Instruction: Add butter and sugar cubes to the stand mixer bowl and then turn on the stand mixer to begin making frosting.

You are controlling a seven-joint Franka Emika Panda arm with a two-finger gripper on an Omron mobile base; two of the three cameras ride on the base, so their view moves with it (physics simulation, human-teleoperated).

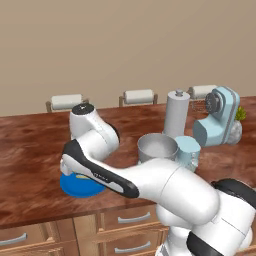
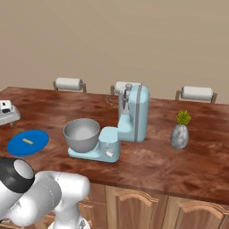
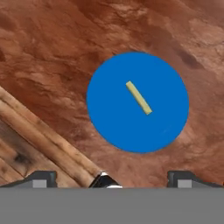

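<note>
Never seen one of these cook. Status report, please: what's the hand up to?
Gripper open, empty, above the blue plate. Butter lies on plate, untouched. Stand mixer bowl waiting, empty. Nothing in the way.

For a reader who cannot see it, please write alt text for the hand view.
A small pale-yellow butter stick lies slanted near the middle of a round blue plate on a reddish-brown wooden counter. The open gripper looks down at it from above, its two dark fingertips wide apart.

- Reddish-brown wooden counter (image 2: 179,165), grained and mottled, low sheen.
- Round grey metal bowl (image 2: 81,134), shiny.
- Light-blue stand mixer (image 2: 134,114), smooth, plastic-looking.
- Flat round blue plate (image 3: 138,103), matt.
- Thin pale-yellow butter stick (image 3: 139,98), dull.
</note>
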